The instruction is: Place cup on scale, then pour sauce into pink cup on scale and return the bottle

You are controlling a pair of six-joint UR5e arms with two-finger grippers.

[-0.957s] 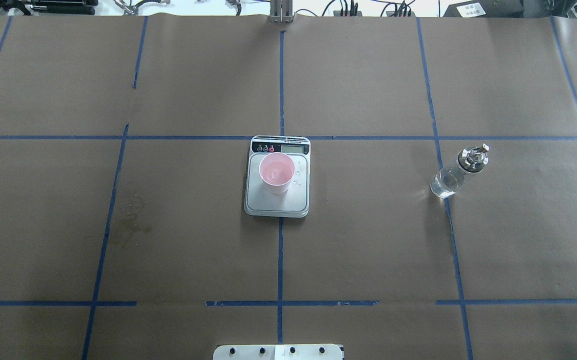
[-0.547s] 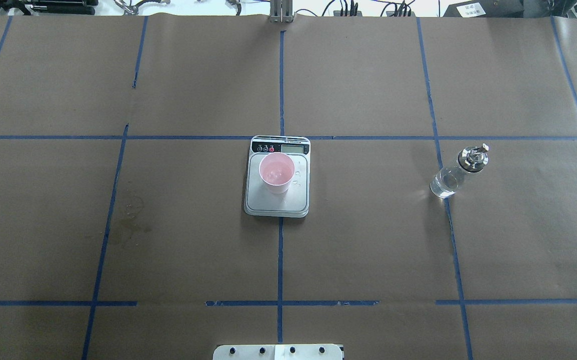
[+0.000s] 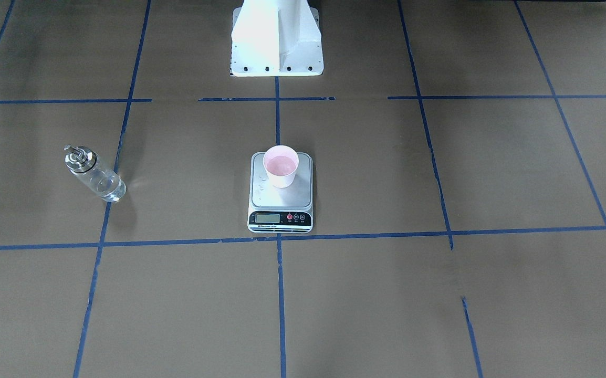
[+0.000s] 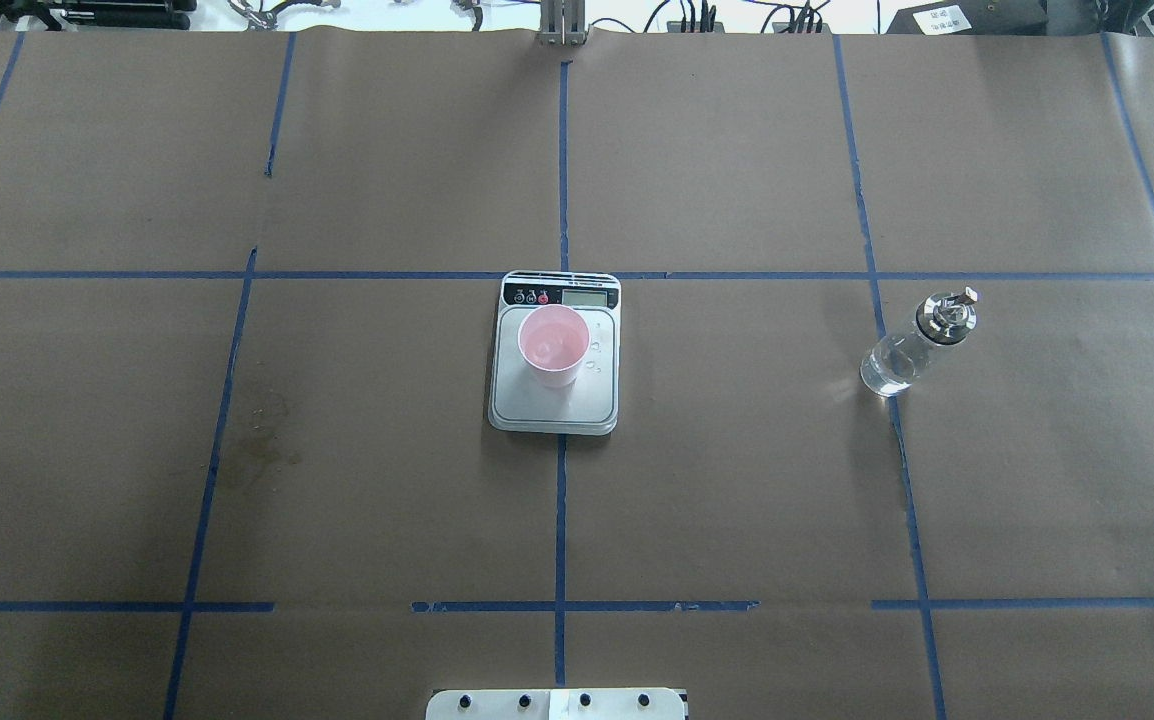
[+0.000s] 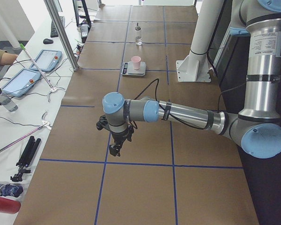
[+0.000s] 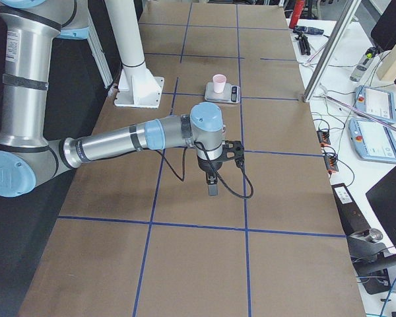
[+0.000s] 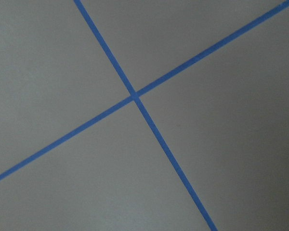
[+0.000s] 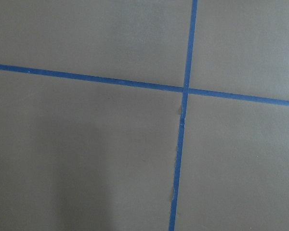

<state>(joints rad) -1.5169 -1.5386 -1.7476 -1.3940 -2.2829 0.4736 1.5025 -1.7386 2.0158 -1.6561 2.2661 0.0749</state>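
Observation:
The pink cup (image 4: 554, 345) stands upright on the scale (image 4: 554, 405) at the table's middle, with a little liquid in it. It also shows in the front view, cup (image 3: 280, 166) on scale (image 3: 282, 198). The glass bottle (image 4: 902, 355) stands alone on the robot's right, spout up, with clear sauce (image 4: 887, 372) low inside; the front view shows the bottle (image 3: 95, 176) at the left. My left gripper (image 5: 114, 150) and right gripper (image 6: 212, 191) hang over bare paper far from these things. They show only in the side views, so I cannot tell whether they are open or shut.
A few droplets (image 4: 594, 365) lie on the scale's platform beside the cup. A faint stain (image 4: 257, 440) marks the brown paper on the left. The white robot base (image 3: 277, 42) stands at the near edge. Tablets (image 5: 23, 79) and cables lie on the operators' side.

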